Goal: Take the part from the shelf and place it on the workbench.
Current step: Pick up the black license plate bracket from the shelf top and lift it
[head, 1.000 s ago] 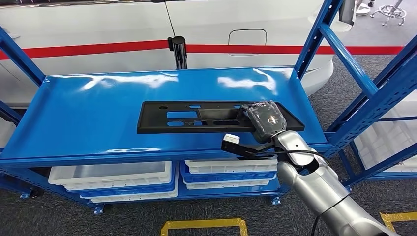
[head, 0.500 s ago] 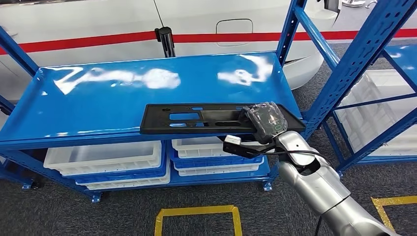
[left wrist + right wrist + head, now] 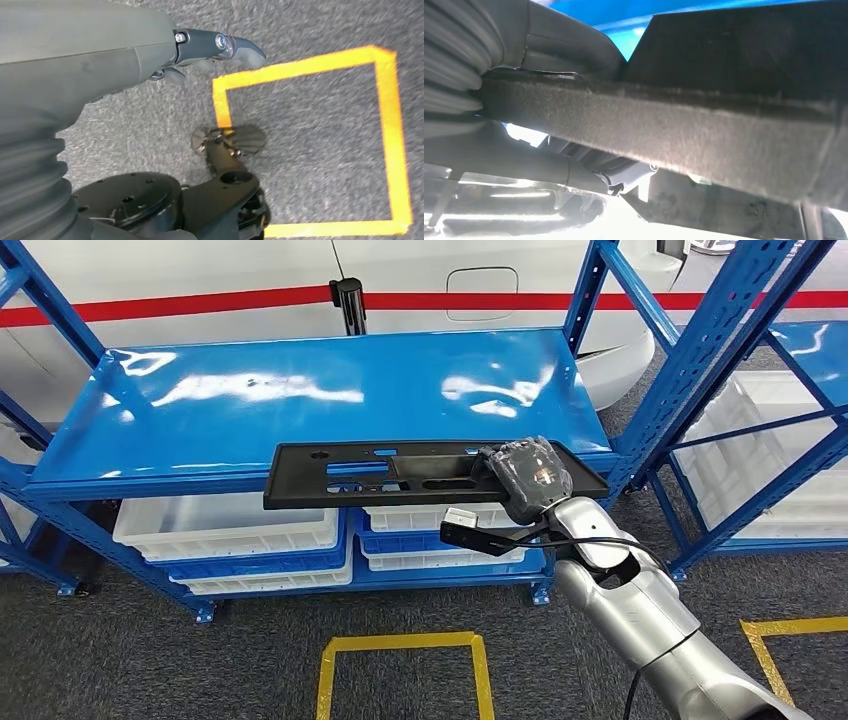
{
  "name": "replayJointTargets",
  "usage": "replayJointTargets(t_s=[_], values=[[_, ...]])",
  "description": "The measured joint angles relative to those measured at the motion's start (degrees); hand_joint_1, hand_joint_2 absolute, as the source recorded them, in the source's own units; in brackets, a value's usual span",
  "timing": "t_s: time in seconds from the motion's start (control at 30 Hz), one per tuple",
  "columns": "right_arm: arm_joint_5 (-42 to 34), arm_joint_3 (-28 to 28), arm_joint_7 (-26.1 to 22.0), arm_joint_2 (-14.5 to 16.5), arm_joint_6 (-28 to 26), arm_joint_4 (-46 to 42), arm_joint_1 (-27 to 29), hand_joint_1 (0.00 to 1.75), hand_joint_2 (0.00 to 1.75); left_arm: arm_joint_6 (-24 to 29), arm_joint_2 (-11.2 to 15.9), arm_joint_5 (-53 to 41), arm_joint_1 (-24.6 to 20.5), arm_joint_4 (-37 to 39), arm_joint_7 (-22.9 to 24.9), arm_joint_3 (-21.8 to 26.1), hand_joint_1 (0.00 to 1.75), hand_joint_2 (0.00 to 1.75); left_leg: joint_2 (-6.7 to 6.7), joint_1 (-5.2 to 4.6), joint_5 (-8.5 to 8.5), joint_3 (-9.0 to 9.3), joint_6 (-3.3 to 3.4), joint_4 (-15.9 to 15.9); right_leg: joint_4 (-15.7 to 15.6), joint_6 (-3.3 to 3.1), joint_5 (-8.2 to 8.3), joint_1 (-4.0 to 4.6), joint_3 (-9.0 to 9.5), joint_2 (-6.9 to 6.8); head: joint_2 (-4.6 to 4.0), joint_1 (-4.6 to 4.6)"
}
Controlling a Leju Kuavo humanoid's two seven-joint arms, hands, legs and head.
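Black flat part (image 3: pixel 400 475) juts past the blue shelf's (image 3: pixel 300 390) front edge over bare floor, gripped at one end by the right hand (image 3: pixel 528 478); left hand (image 3: pixel 200 55) hangs, fingers apart, holding nothing.

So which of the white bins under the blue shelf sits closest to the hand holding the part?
The upper right bin, directly beneath the black part gripped by the right hand; the left bin sits farther away.

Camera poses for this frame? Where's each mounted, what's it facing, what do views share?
Head view: high on the body, looking forward and down at the blue shelf; right hand grips the black part.
Left wrist view: behind the left hand, facing the floor and yellow tape.
Right wrist view: behind the right hand, close under the part.
Shared: head and right wrist views both show part and shelf.
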Motion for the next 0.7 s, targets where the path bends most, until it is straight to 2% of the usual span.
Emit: replayJointTargets(t_s=[0.03,0.07,0.1,0.13,0.17,0.2,0.23,0.27,0.3,0.33,0.37,0.4,0.43,0.47,0.5,0.53,0.57,0.6,0.63,0.67,0.7], values=[[0.0,0.0,0.0,0.1,0.0,0.0,-0.1,1.73,1.75,0.0,0.0,0.0,0.0,0.0,0.0,0.0,0.0,1.75,0.07,0.24,0.46,-0.91,-0.5,0.4,-3.5,0.82,0.62,-0.34,2.64,-0.04,0.0,0.03],[0.0,0.0,0.0,0.2,0.0,0.0,-0.2,1.73,1.75,0.0,0.0,0.0,-0.1,0.0,0.0,0.0,0.0,1.75,0.1,0.36,0.85,-1.86,-1.0,1.1,-7.6,1.0,0.29,-0.25,5.62,0.04,0.0,0.13],[0.0,0.0,0.0,0.3,0.0,0.0,-0.3,1.73,1.75,0.1,0.0,0.0,-0.1,0.0,0.0,0.0,0.0,1.75,0.09,0.32,1.25,-2.64,-1.45,1.7,-10.8,0.76,-0.52,-0.14,7.69,0.11,0.0,0.14],[0.1,-0.1,0.1,0.5,0.0,0.1,-0.3,1.73,1.75,0.2,0.0,0.0,-0.2,-0.1,0.0,0.0,0.0,1.75,0.06,0.23,1.71,-3.26,-1.75,2.1,-12.8,0.23,-1.49,0.07,8.71,0.2,0.0,0.09],[0.1,0.0,0.1,0.6,0.0,0.1,-0.4,1.73,1.75,0.3,0.0,0.1,-0.1,-0.1,0.0,0.1,0.0,1.75,0.03,0.22,2.24,-3.71,-1.98,2.3,-13.3,-0.43,-1.85,0.39,8.9,0.29,0.0,0.05],[0.1,0.0,0.1,0.7,0.1,0.3,-0.3,1.73,1.75,0.3,0.0,0.1,0.0,0.0,0.0,0.1,0.0,1.75,0.01,0.31,2.75,-4.02,-2.18,2.4,-13.0,-0.99,-1.6,0.28,8.07,0.25,0.01,-0.06],[0.1,0.1,0.1,0.9,0.2,0.4,-0.4,1.73,1.75,0.3,0.0,0.3,0.1,0.0,0.0,0.1,0.0,1.75,-0.01,0.51,2.28,-4.49,-2.35,3.0,-12.7,-1.67,-1.2,0.23,7.48,0.19,0.01,-0.14],[0.1,0.1,0.1,1.2,0.2,0.6,-0.5,1.73,1.75,0.4,0.0,0.4,0.2,0.0,0.0,0.1,0.0,1.75,-0.08,0.66,0.61,-5.05,-2.56,4.3,-12.6,-2.45,-0.69,0.22,6.85,0.1,0.01,-0.17],[0.1,0.2,0.1,1.5,0.3,0.7,-0.6,1.73,1.75,0.4,0.0,0.5,0.4,0.0,0.0,0.2,0.0,1.75,-0.16,0.76,-2.08,-5.75,-2.79,6.6,-12.5,-3.23,-0.07,0.24,6.16,0.03,0.01,-0.26],[0.1,0.3,0.1,1.8,0.4,0.9,-0.7,1.73,1.75,0.4,0.0,0.6,0.4,0.0,0.0,0.2,0.0,1.75,-0.25,0.82,-5.49,-6.49,-2.96,9.8,-12.5,-3.85,0.6,0.43,5.55,-0.03,0.01,-0.36],[0.1,0.3,0.1,2.1,0.4,1.0,-0.7,1.73,1.75,0.5,0.0,0.7,0.5,0.0,0.0,0.2,0.0,1.75,-0.31,0.82,-8.34,-7.05,-3.07,13.5,-12.5,-4.25,1.28,0.71,4.71,-0.06,0.01,-0.4],[0.1,0.4,0.1,2.3,0.4,1.1,-0.7,1.73,1.75,0.5,0.0,0.7,0.5,0.0,-0.1,0.2,0.0,1.75,-0.33,0.81,-9.91,-7.29,-3.06,16.7,-12.4,-4.45,1.95,1.02,3.86,-0.06,0.01,-0.44],[0.1,0.5,0.1,2.5,0.4,1.2,-0.7,1.73,1.75,0.5,0.0,0.7,0.5,0.0,-0.1,0.3,0.0,1.75,-0.33,0.78,-10.09,-6.98,-2.89,18.8,-12.4,-4.56,2.63,1.34,2.97,-0.06,0.01,-0.45],[0.2,0.6,0.1,2.7,0.4,1.3,-0.7,1.73,1.75,0.6,0.0,0.8,0.5,0.0,-0.1,0.3,0.0,1.75,-0.35,0.7,-9.13,-5.94,-2.56,19.4,-12.4,-4.62,3.29,1.65,2.1,-0.06,0.01,-0.47],[0.2,0.7,0.1,2.8,0.4,1.4,-0.7,1.73,1.75,0.6,0.0,0.8,0.5,0.0,-0.1,0.3,0.0,1.75,-0.42,0.54,-7.62,-3.95,-1.98,18.0,-12.4,-4.66,3.94,1.95,1.31,-0.04,0.01,-0.48],[0.3,0.8,0.1,3.0,0.4,1.4,-0.8,1.73,1.75,0.6,0.0,0.8,0.5,0.0,-0.1,0.3,0.0,1.75,-0.58,0.23,-6.71,-1.18,-1.12,14.9,-12.4,-4.67,4.57,2.16,0.65,-0.02,0.01,-0.46],[0.3,0.8,0.2,3.1,0.4,1.4,-0.8,1.73,1.75,0.7,0.1,0.8,0.4,-0.1,-0.1,0.3,0.0,1.75,-0.71,-0.08,-7.04,1.98,-0.1,10.9,-12.4,-4.57,5.15,2.32,0.17,0.0,0.0,-0.39],[0.4,0.8,0.2,3.3,0.4,1.4,-0.8,1.73,1.75,0.7,0.2,0.7,0.4,-0.1,-0.1,0.3,0.0,1.75,-0.8,-0.41,-7.87,4.69,0.55,7.1,-12.5,-4.3,5.69,2.22,-0.12,-0.07,0.0,-0.36],[0.4,0.8,0.3,3.4,0.3,1.4,-0.9,1.73,1.75,0.8,0.3,0.7,0.3,-0.1,-0.2,0.3,0.0,1.75,-0.89,-0.8,-8.77,6.39,1.0,4.4,-12.7,-3.91,6.2,1.93,-0.22,-0.17,0.0,-0.33],[0.5,0.8,0.3,3.5,0.3,1.4,-1.0,1.73,1.75,0.8,0.3,0.6,0.3,-0.2,-0.2,0.3,0.0,1.75,-0.89,-1.12,-9.15,7.15,1.19,2.8,-12.9,-3.46,6.76,1.6,-0.25,-0.25,0.0,-0.39],[0.7,0.8,0.5,3.6,0.3,1.4,-1.0,1.73,1.75,0.8,0.3,0.6,0.3,-0.1,-0.2,0.4,0.0,1.75,-0.88,-1.44,-8.39,7.01,1.26,2.1,-13.3,-3.03,7.41,1.41,-0.25,-0.31,0.0,-0.51]])
